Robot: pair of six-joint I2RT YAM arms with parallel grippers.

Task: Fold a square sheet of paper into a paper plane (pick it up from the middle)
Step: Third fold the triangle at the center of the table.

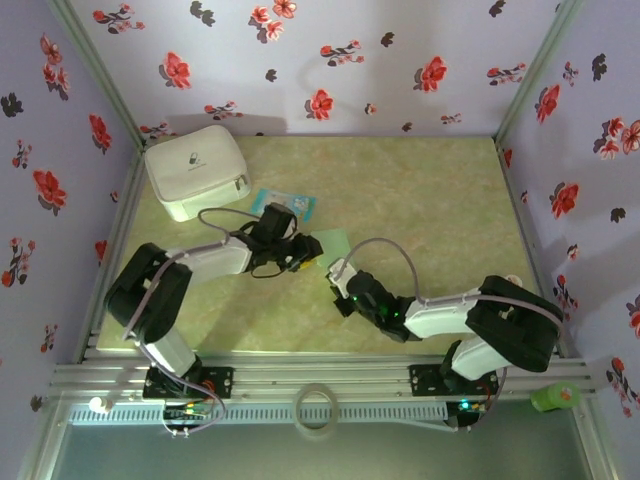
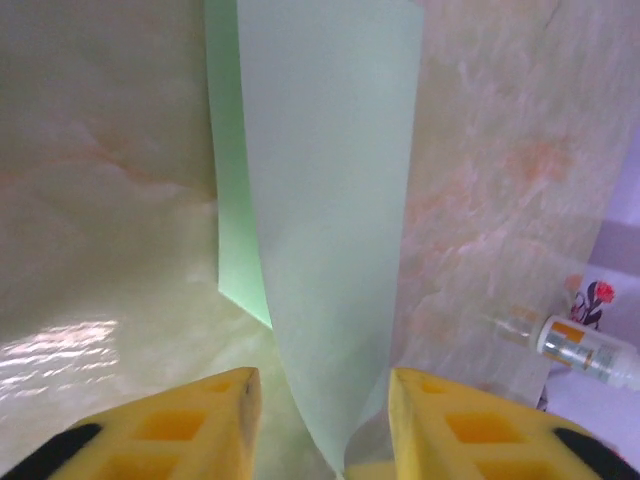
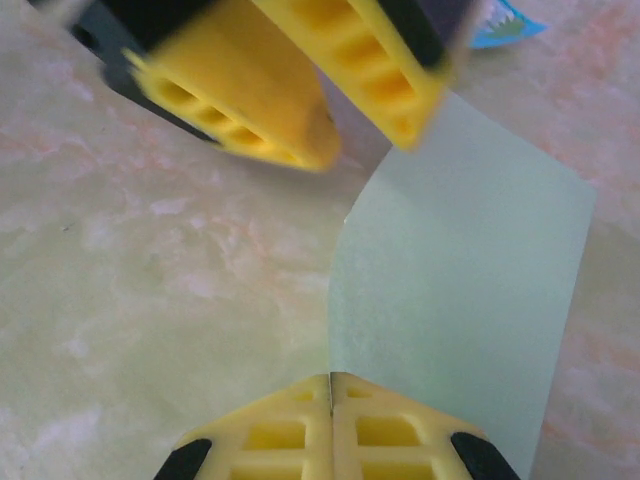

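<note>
Pale marbled counter (image 1: 430,200): white zipped pouch (image 1: 196,170) is set on it; blue-and-white packet (image 1: 284,205) is laid just beside the pouch.

white pouch (image 1: 196,170) and packet (image 1: 285,205) blocking far left, table (image 1: 440,200) free far right

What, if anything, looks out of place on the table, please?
The square sheet of paper curls up off the table instead of lying flat, one edge pinched in the right gripper, the other between the left gripper's open fingers.
</note>
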